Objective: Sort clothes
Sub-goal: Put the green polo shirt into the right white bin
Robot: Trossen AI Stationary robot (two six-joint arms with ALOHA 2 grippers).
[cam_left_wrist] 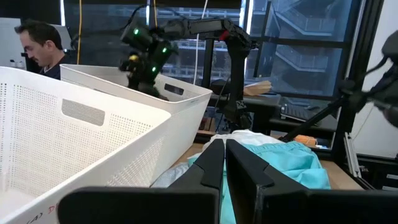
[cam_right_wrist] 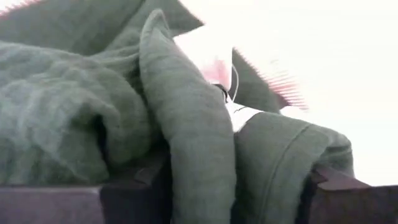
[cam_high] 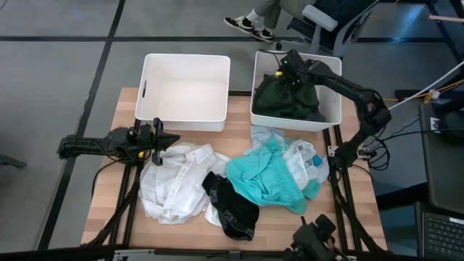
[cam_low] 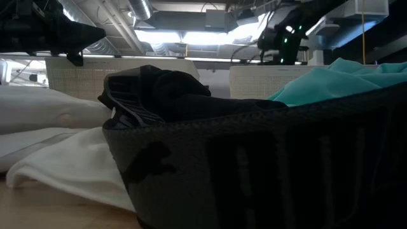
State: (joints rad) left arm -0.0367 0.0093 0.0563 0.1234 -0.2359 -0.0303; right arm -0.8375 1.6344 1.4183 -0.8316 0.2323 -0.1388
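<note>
A dark green garment (cam_high: 293, 98) lies in the right white bin (cam_high: 332, 109). My right gripper (cam_high: 285, 72) is low over it at the bin's far side, open, with folds of the green cloth (cam_right_wrist: 186, 124) between its fingers. A white garment (cam_high: 177, 181), a black one (cam_high: 232, 206), a teal one (cam_high: 264, 177) and a pale blue one (cam_high: 301, 159) lie heaped on the table. My left gripper (cam_high: 165, 140) is shut and empty, held level well above the white garment's far edge, in front of the left bin (cam_high: 185, 90). My right gripper stands open around upright folds of the dark green garment (cam_right_wrist: 267, 162), coming from above into the bin. The cloth fills the gap between the fingers (cam_right_wrist: 134, 186), but I cannot tell whether they touch it. The garment rests in the bin.
The left bin holds nothing. In the low view the black garment (cam_low: 159, 95) and its dark waistband (cam_low: 254, 165) fill the foreground, with the teal garment (cam_low: 331, 79) behind. A person (cam_left_wrist: 37, 43) sits beyond the table's far edge. Bare wood shows at the table's near left corner (cam_high: 109, 217).
</note>
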